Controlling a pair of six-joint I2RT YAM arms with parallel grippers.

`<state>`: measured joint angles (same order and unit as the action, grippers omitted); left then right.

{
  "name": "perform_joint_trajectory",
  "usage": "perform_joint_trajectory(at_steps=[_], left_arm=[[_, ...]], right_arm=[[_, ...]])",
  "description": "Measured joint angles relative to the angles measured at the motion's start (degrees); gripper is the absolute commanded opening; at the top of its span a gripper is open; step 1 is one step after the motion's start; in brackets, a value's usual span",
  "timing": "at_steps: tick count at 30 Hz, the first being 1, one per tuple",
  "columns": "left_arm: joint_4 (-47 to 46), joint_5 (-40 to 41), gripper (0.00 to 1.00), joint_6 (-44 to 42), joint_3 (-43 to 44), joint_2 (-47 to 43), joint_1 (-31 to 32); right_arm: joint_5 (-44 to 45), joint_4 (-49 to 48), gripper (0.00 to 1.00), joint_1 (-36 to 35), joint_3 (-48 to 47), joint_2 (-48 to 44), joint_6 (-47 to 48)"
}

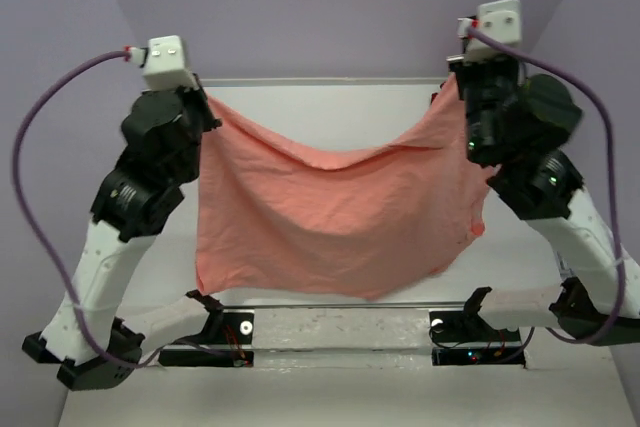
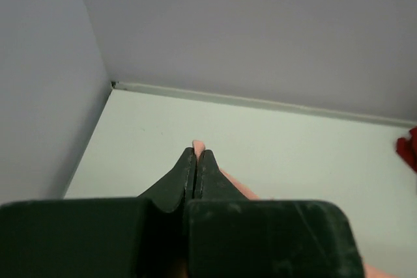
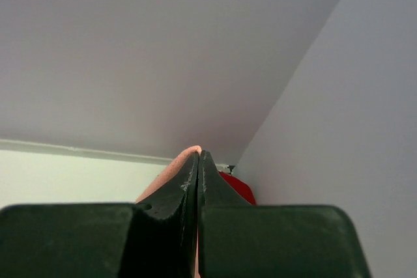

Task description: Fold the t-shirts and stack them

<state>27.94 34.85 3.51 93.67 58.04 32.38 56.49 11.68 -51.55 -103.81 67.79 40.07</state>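
Note:
A salmon-pink t-shirt (image 1: 330, 217) hangs spread in the air between my two grippers, sagging in the middle, its lower edge near the arm bases. My left gripper (image 1: 205, 99) is shut on its upper left corner; a pink tip (image 2: 198, 145) pokes out past the closed fingers (image 2: 197, 155). My right gripper (image 1: 458, 85) is shut on its upper right corner; pink cloth (image 3: 171, 170) shows beside the closed fingers (image 3: 199, 157). A dark red t-shirt lies at the far right corner of the table, partly seen in the right wrist view (image 3: 240, 189) and the left wrist view (image 2: 408, 148). No green shirt is in view.
The white table (image 1: 330, 107) is bounded by a purple back wall (image 1: 330, 7) and side walls. The arm bases (image 1: 225, 332) and mounting rail sit at the near edge. Purple cables (image 1: 30, 187) loop beside each arm.

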Motion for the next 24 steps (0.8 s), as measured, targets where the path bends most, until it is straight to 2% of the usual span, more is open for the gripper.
perform_joint_trajectory(at_steps=[2,5,9,12,17,24], left_arm=[[-0.48,-0.46,0.00,0.48,-2.19,3.43,-0.63],[-2.67,-2.73,0.00,1.31,-5.68,10.47,-3.78],[-6.29,-7.43,0.00,1.66,-12.57,17.18,-11.26],[-8.28,-10.82,0.00,1.97,-13.53,21.55,-16.31],[-12.20,-13.68,0.00,2.32,-12.76,26.27,-22.12],[-16.85,-15.08,0.00,0.31,-7.80,35.45,-22.75]], right_arm=[[-2.84,0.81,0.00,2.67,0.17,3.96,-2.08],[-8.94,3.96,0.00,10.80,2.05,10.12,-7.32],[-16.37,8.74,0.00,20.72,5.40,16.28,-13.75],[-20.92,11.17,0.00,26.05,4.61,20.87,-17.38],[-27.41,13.92,0.00,30.82,-0.33,26.64,-20.57],[-36.11,14.56,0.00,34.64,-6.91,34.12,-23.41]])
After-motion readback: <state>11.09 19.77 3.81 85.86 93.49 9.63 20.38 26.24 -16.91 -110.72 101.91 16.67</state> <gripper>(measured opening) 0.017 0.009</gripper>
